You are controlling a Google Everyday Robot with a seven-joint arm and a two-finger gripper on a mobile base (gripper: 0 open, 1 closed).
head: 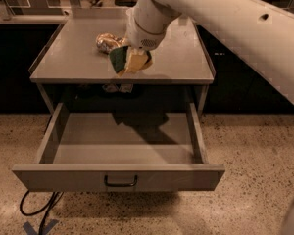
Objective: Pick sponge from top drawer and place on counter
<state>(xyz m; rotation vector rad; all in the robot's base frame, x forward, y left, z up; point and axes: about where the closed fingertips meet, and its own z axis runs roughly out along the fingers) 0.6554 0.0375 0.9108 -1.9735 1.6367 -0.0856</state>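
The sponge (121, 58), dark green face over yellow foam, hangs held in my gripper (131, 61) just above the front part of the counter (78, 58). The gripper is shut on it, below the wide white arm that comes in from the upper right. The top drawer (117, 176) is pulled fully open below the counter; its grey inside is bare and its dark bar handle faces me. The arm's shadow lies across the drawer's back part.
A shiny golden dented can (107, 42) lies on the counter just behind and left of the sponge. A black cable (36, 207) curls on the speckled floor at the drawer's front left. A pale ledge with dark panels runs behind.
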